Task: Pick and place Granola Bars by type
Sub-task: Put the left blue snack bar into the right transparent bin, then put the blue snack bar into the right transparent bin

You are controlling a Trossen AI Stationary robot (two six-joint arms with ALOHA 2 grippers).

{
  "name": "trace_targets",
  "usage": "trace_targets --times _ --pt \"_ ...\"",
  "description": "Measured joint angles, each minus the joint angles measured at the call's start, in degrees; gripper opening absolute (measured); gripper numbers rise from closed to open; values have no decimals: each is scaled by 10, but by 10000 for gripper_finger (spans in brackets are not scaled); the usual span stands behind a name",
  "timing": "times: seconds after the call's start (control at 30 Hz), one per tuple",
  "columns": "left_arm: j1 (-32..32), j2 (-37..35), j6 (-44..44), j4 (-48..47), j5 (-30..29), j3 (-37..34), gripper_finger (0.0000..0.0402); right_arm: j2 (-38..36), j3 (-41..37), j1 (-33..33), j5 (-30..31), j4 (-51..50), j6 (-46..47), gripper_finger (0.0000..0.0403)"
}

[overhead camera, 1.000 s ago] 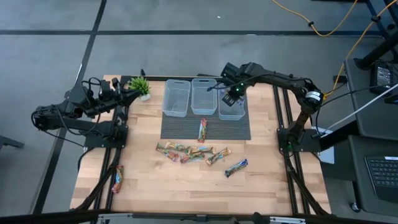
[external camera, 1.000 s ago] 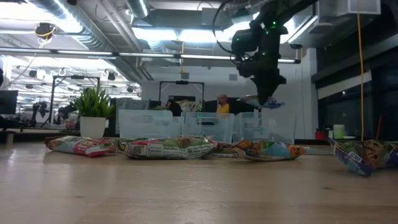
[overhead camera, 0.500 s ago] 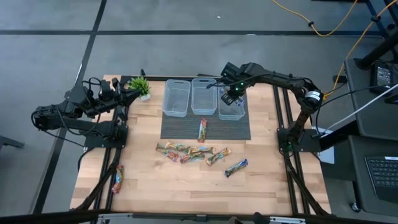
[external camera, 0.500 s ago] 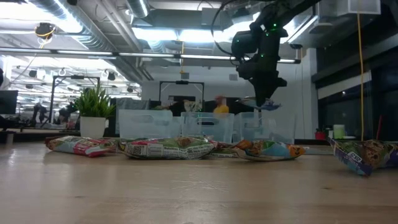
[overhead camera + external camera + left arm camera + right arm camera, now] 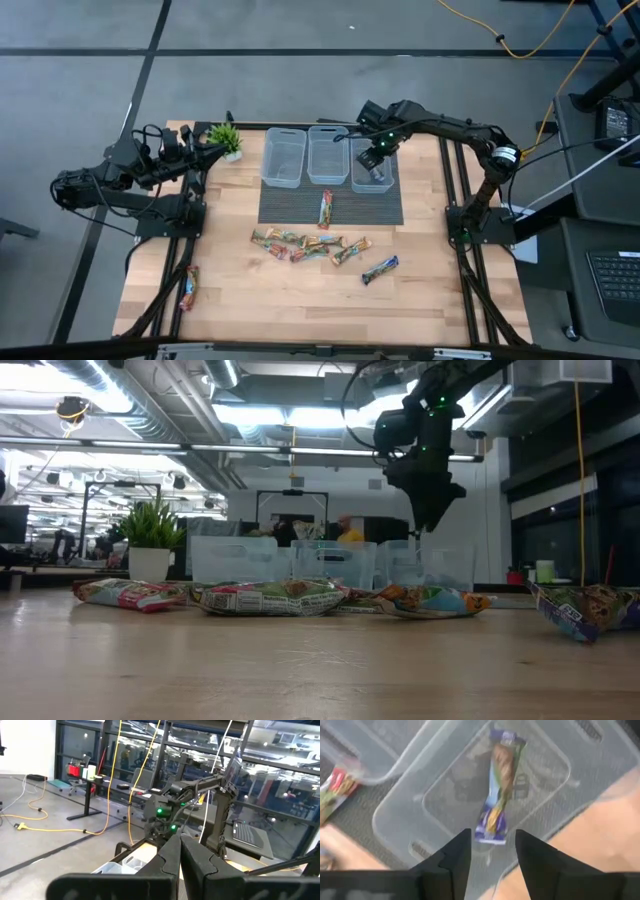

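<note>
Blue bar in clear bin, red-orange bar on dk mat.

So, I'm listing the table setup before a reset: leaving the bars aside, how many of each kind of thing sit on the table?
Clear plastic rectangular bins: 3
Small green potted plant: 1
Dark ribbed rectangular mat: 1
Total: 5

From above, the right gripper covers part of the right bin. The red bar is cut off in the wrist view.
</note>
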Motion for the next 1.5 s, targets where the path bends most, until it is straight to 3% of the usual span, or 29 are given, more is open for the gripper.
trace_targets --times 0.3,0.43,0.63,0.73,0.8,0.97,1.17,1.5 --pt "0 0 1 -18 -9 0 4 -109 65 36 -32 -79 16 158" --pt "0 0 1 -27 -23 0 4 -172 113 73 -82 -121 29 157" --pt "0 0 1 -25 -14 0 4 -246 186 170 -206 -194 -5 157" --pt "0 0 0 -25 -13 0 4 -272 215 247 -234 -198 12 157" --pt "0 0 0 -25 -13 0 4 -282 232 304 -222 -193 38 157" --pt "0 0 0 -25 -13 0 4 -275 252 446 -113 -169 112 157" --pt "0 0 0 -25 -13 0 4 -209 247 568 -30 -150 196 157" --pt "0 0 13 -25 -13 0 4 -49 245 640 -14 -252 225 157"
